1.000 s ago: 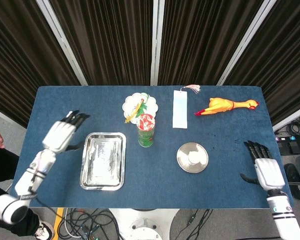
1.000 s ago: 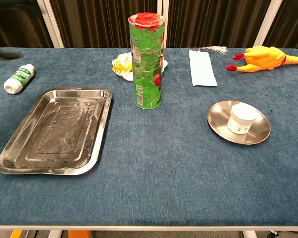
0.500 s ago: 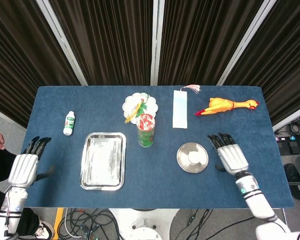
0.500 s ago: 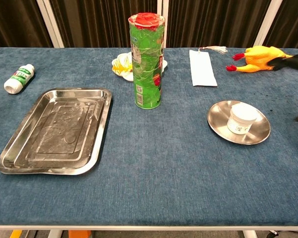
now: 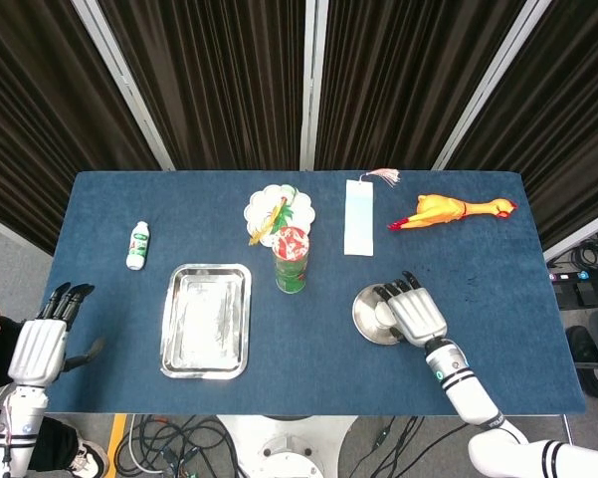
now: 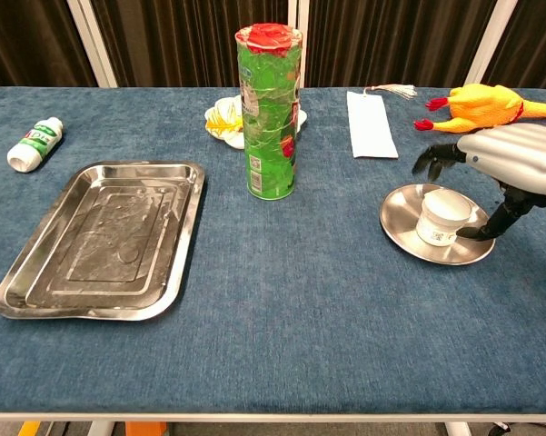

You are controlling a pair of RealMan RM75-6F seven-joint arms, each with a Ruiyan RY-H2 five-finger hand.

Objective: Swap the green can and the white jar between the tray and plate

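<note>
- Two receptacles on blue table (image 5: 478,209): rectangular steel tray (image 6: 23,272), bare, at left; round steel plate (image 6: 402,229) at right, well apart from tray.
- Green can (image 6: 270,113): upright on cloth between tray and plate, nearer tray, on neither; red top, just in front of white fan-shaped item (image 5: 269,204).
- Right hand (image 5: 414,313): poised over right half of plate, fingers spread and reaching past far side of white jar (image 6: 443,216), thumb low at jar's near right side; nothing gripped, contact not confirmable in either view.
- Left hand (image 5: 38,349): over table's left edge, fingers apart, holding nothing; seen in head view only.
- White jar: upright on plate, slightly right of centre, labelled side toward chest camera.
- Bystanders, none in the way: rubber chicken (image 6: 477,106) at far right, white card near middle of far side, small white bottle (image 6: 36,143) lying beyond tray.
- Step in hand, judged: grasping jar for transfer to tray.
- Advice: lower until fingers and thumb bracket jar's wall below lid; close evenly from opposite sides; avoid pressing on plate rim, likely to tip or slide so light a dish; lift straight up before travelling left; pass in front of tall can, easily toppled.
</note>
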